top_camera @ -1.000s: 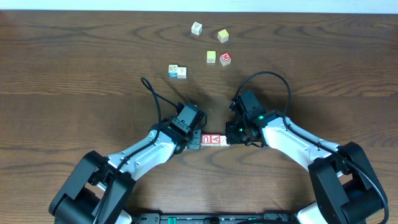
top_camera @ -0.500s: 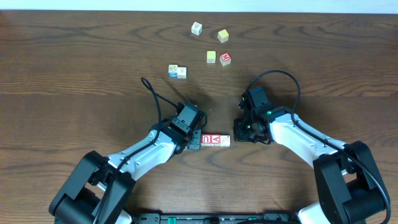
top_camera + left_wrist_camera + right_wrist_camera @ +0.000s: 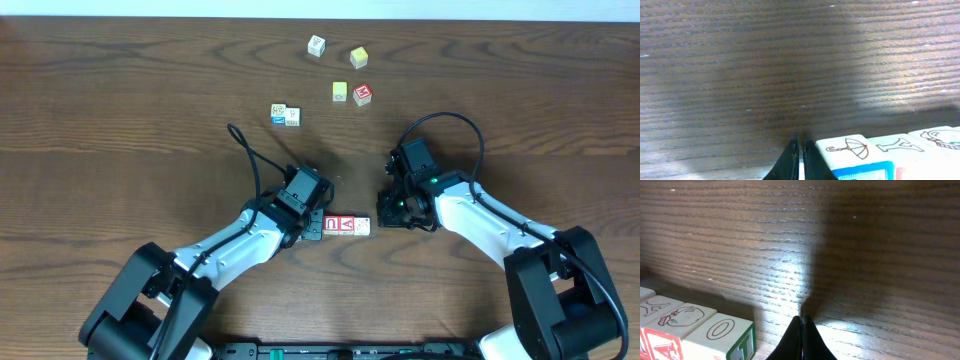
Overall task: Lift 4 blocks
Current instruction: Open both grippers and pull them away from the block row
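One surface carries everything: a dark brown table [image 3: 110, 120] with pronounced wood grain running left to right and soft glare patches in both wrist views. Nearest the robot, the two arms reach inward from the near edge toward the table's middle. Between them lie the blocks [image 3: 347, 225], set side by side in one straight row flat on the wood. The row's long axis runs left to right, parallel to the grain, with a red "U" face and an "A" face turned upward. The right wrist view shows an "O" block closing the right end. The left gripper [image 3: 801, 150] has its fingers together and holds nothing; it sits at the row's left end, hard beside the umbrella-picture block, though contact cannot be confirmed. The right gripper [image 3: 802, 325] also has its fingers pressed together and empty, standing just off the right end with bare wood between. Farther out lie loose cubes: a touching pale pair [image 3: 285, 115], a yellow cube [image 3: 340, 92] beside a red-topped cube [image 3: 362, 94], then a white cube [image 3: 316, 45] and a second yellow cube [image 3: 358, 57]. Beyond the far edge runs a pale strip [image 3: 320, 8], the only part of the room in view.
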